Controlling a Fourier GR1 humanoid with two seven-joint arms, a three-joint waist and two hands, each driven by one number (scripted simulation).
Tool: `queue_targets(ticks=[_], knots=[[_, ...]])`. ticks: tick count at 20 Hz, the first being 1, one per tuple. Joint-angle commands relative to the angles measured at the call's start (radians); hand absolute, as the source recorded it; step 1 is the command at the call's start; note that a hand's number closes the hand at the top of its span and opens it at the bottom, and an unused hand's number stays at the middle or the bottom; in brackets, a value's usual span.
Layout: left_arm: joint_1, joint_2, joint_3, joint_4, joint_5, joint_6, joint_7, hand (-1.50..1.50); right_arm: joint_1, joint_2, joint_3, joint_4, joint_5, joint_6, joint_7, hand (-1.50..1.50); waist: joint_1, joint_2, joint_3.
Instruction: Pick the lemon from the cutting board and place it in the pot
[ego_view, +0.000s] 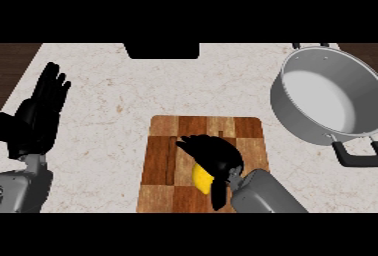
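Now right robot hand (214, 156) open over lemon (201, 178) on cutting board (166, 150); left robot hand (37, 117) resting, fingers straight.

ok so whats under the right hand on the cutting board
The lemon: its yellow side shows below the right hand, whose fingers reach out past it on the cutting board. The lemon's top and far side are covered, so contact underneath cannot be seen.

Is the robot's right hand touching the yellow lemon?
Touching. In the head view the right hand lies over the lemon on the cutting board, fingers not yet curled round it, with no gap showing between them.
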Motion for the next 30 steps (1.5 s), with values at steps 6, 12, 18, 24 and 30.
queue_targets(ticks=[6, 12, 18, 24, 30], knots=[[0.004, -0.023, 0.054, 0.015, -0.013, -0.049, -0.009, 0.0, 0.018, 0.013, -0.067, 0.115, 0.125, -0.033, -0.111, -1.5, 0.0, 0.0, 0.0], [0.031, -0.05, 0.022, -0.077, -0.043, -0.023, 0.041, 0.0, 0.032, -0.01, 0.025, 0.135, 0.179, -0.045, -0.238, 1.5, 0.003, -0.001, 0.0], [-0.014, -0.041, 0.064, -0.031, -0.04, -0.065, 0.055, 0.0, -0.011, 0.068, -0.022, 0.205, 0.264, -0.08, -0.276, 1.5, 0.0, 0.0, 0.0], [0.057, -0.04, 0.066, -0.048, -0.053, -0.088, 0.01, 0.0, 0.03, 0.08, -0.06, 0.235, 0.232, -0.186, -0.181, 1.5, 0.007, 0.0, 0.0], [0.027, -0.095, 0.029, -0.025, -0.064, -0.062, -0.005, 0.0, 0.039, 0.081, 0.055, 0.112, 0.059, -0.4, 0.257, 1.5, 0.017, 0.001, 0.0]])
